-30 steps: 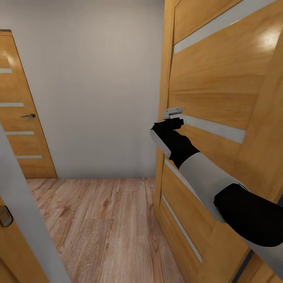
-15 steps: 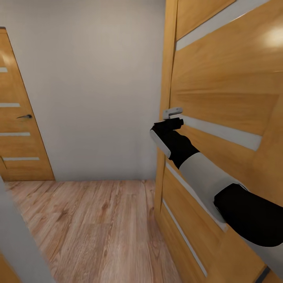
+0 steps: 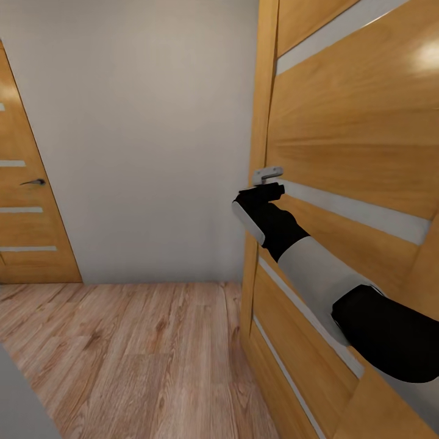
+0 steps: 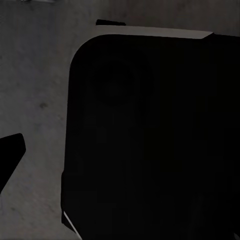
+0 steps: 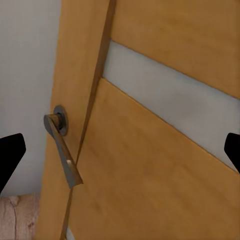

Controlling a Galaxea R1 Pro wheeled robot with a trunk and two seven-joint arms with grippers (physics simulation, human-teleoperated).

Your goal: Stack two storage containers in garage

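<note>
Wood door (image 3: 341, 146) has swung wider since a second ago, view moved forward; right end effector (image 3: 268, 190) at its handle (image 3: 267, 175), fingers apart. Left: can't tell. Containers unseen, robot in transit

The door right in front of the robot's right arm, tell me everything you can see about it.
The door is honey-coloured wood with pale grey horizontal strips set into it. It stands ajar, its edge turned toward the camera in the head view, above the wood-plank floor. A grey lever handle on a round base sits at its edge, angled downward in the right wrist view. The right gripper is at handle height just beside it, fingers spread wide; whether it touches the door cannot be told.
</note>
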